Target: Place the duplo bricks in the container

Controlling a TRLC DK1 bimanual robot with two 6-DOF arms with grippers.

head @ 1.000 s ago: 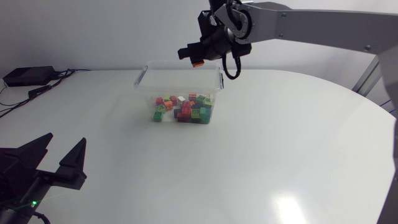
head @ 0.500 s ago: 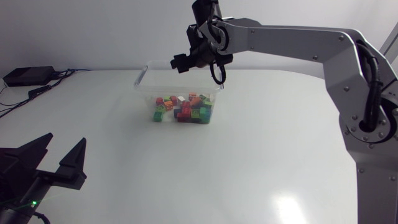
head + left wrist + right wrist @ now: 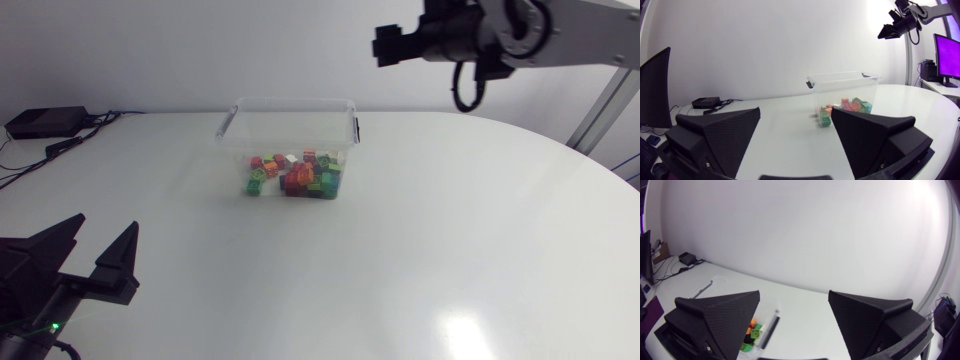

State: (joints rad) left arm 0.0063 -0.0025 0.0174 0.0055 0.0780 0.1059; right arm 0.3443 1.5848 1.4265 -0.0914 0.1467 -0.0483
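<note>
A clear plastic container point(image 3: 236, 140) stands at the back middle of the white table, with several coloured duplo bricks point(image 3: 295, 176) piled inside. High above the table, to the right of the container, my right gripper point(image 3: 384, 45) hangs open with nothing in it. Its own view shows the open fingers point(image 3: 794, 294), with the container's rim point(image 3: 771, 327) and some bricks point(image 3: 752, 330) far below. My left gripper point(image 3: 100, 230) rests open and empty at the front left. From there the container point(image 3: 842, 87) and its bricks point(image 3: 842, 106) lie ahead, and the right gripper point(image 3: 892, 30) is high up.
A black box point(image 3: 45, 122) with cables lies at the table's far left edge, also seen from the left wrist point(image 3: 705, 102). The white tabletop point(image 3: 430, 240) stretches wide in front of and to the right of the container.
My right gripper held an orange brick over the container, opened and let it go. The arm then swung up and away to the right. The left arm has not moved.
</note>
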